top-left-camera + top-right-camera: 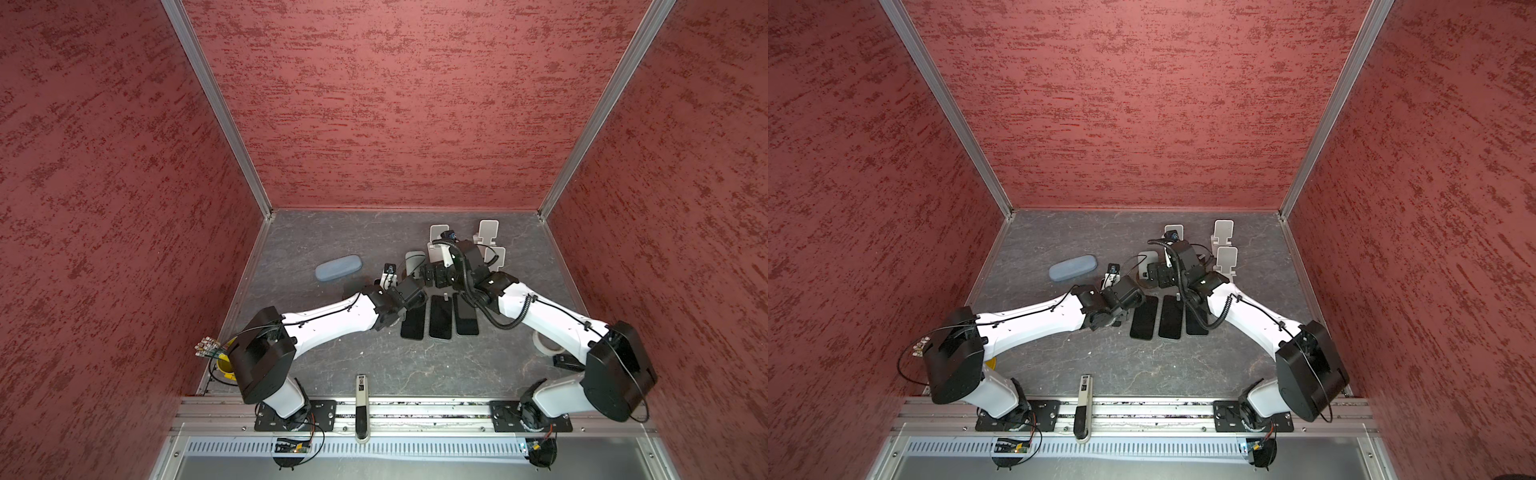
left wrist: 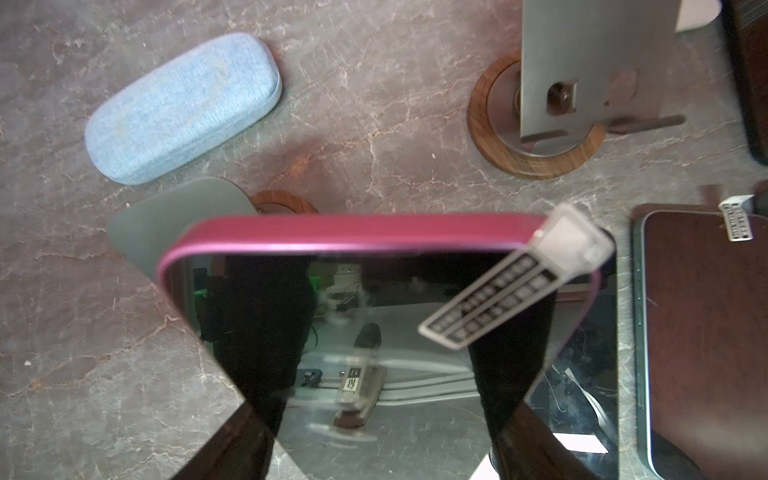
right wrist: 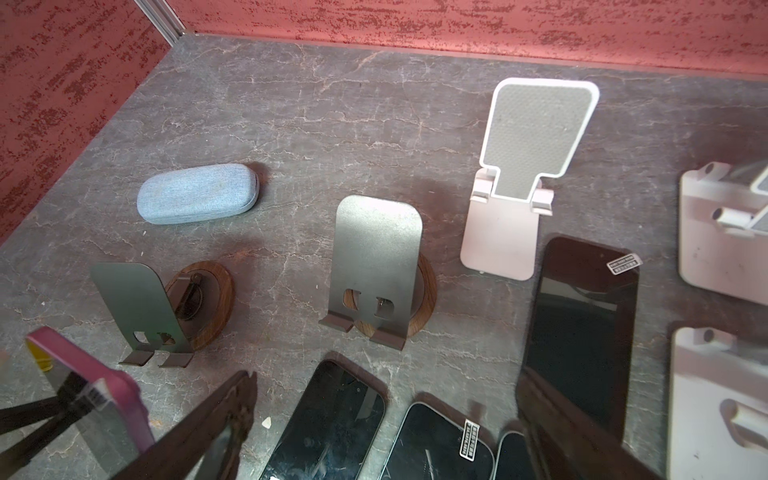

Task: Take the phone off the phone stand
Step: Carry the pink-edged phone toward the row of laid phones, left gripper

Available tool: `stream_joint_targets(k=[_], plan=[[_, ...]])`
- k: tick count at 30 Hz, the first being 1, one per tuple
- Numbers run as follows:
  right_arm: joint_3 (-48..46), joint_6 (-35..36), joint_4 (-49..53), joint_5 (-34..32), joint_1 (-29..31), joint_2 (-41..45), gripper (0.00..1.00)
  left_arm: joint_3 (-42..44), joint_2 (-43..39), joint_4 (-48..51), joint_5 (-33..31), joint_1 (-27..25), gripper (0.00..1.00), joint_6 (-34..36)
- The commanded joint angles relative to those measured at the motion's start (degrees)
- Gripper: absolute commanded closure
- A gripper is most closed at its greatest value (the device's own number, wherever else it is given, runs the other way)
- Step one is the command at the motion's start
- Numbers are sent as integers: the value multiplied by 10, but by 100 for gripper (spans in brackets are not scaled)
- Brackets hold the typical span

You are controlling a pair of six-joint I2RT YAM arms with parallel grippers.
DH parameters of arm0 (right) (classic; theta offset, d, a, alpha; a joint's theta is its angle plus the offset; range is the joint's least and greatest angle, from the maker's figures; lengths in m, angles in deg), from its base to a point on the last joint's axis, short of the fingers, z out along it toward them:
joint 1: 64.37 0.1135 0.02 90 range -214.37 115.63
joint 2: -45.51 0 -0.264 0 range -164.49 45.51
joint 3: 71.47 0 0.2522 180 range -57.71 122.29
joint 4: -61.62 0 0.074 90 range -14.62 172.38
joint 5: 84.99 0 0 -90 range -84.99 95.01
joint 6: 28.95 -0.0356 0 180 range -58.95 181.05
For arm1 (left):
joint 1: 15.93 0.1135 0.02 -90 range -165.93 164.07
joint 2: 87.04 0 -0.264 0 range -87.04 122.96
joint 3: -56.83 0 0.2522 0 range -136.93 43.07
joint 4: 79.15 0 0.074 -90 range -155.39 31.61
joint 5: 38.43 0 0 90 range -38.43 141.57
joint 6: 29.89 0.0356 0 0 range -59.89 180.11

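Observation:
The phone point(image 2: 374, 299), pink-edged with a dark screen and a sticker tab at one corner, is held tilted in the air, with my left gripper point(image 2: 382, 432) shut across its sides. In the right wrist view the phone point(image 3: 95, 399) hangs just off the grey metal phone stand point(image 3: 137, 307) on its wooden ring base, and the stand's lips are empty. From the left wrist camera, the same phone stand point(image 2: 166, 224) shows just behind the phone. My right gripper point(image 3: 382, 424) is open over flat-lying phones, holding nothing. In both top views the left gripper point(image 1: 413, 295) point(image 1: 1127, 297) and right gripper point(image 1: 436, 276) point(image 1: 1160, 274) are close together mid-table.
Several dark phones point(image 1: 440, 318) lie flat side by side. A second grey stand point(image 3: 376, 266) and white stands point(image 3: 528, 166) point(image 1: 488, 230) are empty. A blue glasses case point(image 1: 338, 267) lies to the left. A tape roll point(image 1: 548, 345) sits by the right arm.

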Motion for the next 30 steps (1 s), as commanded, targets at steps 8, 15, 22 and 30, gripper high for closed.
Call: stream_joint_targets(k=[8, 15, 22, 30], plan=[[-3, -8, -11, -3, -7, 10, 1, -30, 32, 1, 9, -2, 36, -10], [-4, -8, -12, -3, -8, 8, 1, -35, 51, 4, 20, 0, 36, -13], [-5, -8, -13, -3, -8, 6, 1, -34, 66, 3, 36, 5, 36, -18], [-7, -8, -13, -2, -10, 5, 1, -33, 85, 2, 49, 12, 36, -20]])
